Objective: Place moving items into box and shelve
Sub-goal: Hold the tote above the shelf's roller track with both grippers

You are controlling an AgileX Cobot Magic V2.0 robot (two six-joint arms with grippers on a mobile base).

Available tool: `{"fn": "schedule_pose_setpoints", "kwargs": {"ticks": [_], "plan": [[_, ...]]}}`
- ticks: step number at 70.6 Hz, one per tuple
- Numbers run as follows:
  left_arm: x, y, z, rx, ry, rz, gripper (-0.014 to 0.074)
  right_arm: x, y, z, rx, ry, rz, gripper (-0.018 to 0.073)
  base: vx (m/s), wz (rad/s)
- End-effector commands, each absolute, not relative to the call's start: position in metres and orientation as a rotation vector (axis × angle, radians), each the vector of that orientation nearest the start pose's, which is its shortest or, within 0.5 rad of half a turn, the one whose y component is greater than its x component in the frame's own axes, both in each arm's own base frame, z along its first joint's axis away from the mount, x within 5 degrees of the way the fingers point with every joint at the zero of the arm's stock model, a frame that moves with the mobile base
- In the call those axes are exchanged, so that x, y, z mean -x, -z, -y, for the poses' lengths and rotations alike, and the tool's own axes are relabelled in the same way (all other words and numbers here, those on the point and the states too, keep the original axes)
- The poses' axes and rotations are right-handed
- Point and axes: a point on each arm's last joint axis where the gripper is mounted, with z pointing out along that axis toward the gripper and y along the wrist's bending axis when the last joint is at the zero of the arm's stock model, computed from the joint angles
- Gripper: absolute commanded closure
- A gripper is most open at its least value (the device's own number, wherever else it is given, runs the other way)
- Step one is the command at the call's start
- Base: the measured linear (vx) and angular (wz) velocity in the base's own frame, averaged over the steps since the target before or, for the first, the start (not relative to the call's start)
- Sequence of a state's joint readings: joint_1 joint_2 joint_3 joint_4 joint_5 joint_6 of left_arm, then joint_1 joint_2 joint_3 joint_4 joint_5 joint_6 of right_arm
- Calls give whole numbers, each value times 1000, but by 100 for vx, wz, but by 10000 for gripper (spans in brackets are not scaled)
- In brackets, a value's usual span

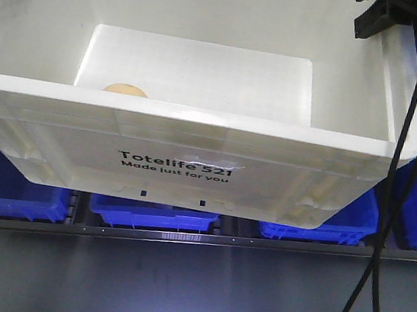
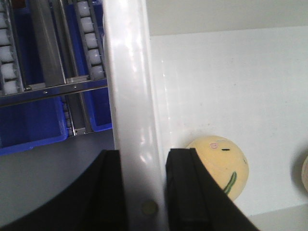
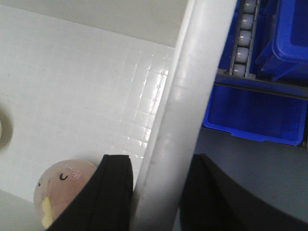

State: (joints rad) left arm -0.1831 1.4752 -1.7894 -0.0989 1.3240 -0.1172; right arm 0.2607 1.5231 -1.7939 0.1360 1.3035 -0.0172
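The box [image 1: 198, 116] is held aloft before the shelf, each side rim pinched by the left gripper [image 2: 144, 155] and right gripper [image 3: 161, 161] (jaws narrowed on the rim), presumably for a level lift. A cream moving item [image 1: 125, 89] is seen at 7 o'clock on the floor of the box, and a tan moving item [image 3: 65, 185] by the right wall. Blue bins [image 1: 154, 217] lie at 6 o'clock.

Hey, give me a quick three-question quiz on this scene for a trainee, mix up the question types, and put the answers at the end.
1. True or false: the left hand clamps the white crate by its side wall, one finger inside and one outside.
2. The cream dumpling toy beside that hand carries a marking in which colour? A green, B red, C blue.
3. Fill in: the plastic bins seen beyond the crate are coloured ____.
Key: 1 true; 2 A; 3 blue.
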Motion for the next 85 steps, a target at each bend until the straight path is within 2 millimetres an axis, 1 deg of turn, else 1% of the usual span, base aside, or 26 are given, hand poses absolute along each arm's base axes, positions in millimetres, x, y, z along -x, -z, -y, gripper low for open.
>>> {"fn": "schedule_pose_setpoints", "kwargs": {"ticks": [1, 50, 85], "plan": [[-268, -485, 60, -95, 293, -2331, 613, -273, -473, -89, 395, -316, -2369, 571, 11, 28], [-268, -485, 60, -95, 293, -2331, 613, -273, -473, -88, 395, -315, -2369, 571, 14, 23], [-268, -485, 60, -95, 293, -2331, 613, -273, -473, -88, 395, -315, -2369, 571, 13, -7]]}}
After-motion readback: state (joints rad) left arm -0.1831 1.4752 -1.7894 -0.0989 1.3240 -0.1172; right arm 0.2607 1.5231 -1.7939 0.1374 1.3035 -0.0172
